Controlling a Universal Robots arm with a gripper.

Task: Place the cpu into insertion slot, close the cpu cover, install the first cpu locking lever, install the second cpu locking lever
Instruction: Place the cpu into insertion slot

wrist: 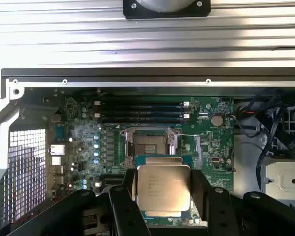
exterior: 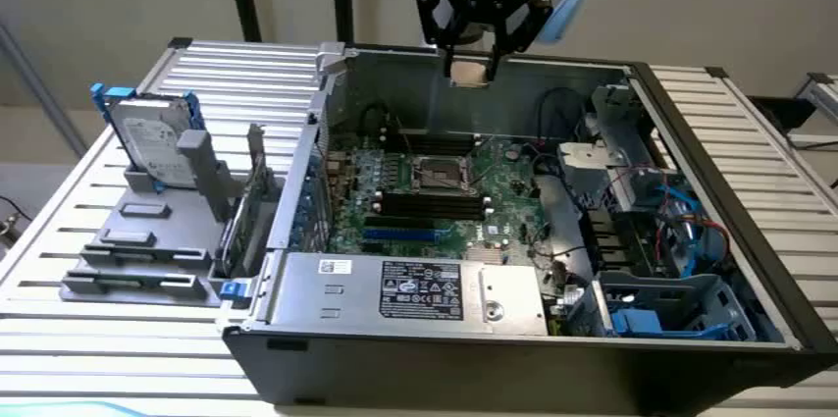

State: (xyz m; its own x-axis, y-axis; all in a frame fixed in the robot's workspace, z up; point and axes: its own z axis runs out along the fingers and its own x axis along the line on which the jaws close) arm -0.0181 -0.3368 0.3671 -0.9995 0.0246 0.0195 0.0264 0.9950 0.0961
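Observation:
My gripper (exterior: 472,56) hangs above the open computer case, over its circuit board, and is shut on the cpu (exterior: 469,72), a pale silver-tan square chip. In the wrist view the cpu (wrist: 163,189) lies flat between the gripper's (wrist: 163,199) two black fingers (wrist: 122,201). The insertion slot (exterior: 442,174), a dark square socket with a silver rim, sits uncovered on the green circuit board well below the chip. From the wrist the insertion slot (wrist: 148,145) is just beyond the chip's edge. The cpu cover stands open.
Long black memory slots (exterior: 426,206) lie beside the socket. A labelled grey box (exterior: 419,289) fills the case's near side, and blue cables and brackets (exterior: 661,216) crowd the exterior view's right. A hard drive (exterior: 151,142) stands in a grey rack on the slatted table (exterior: 747,132).

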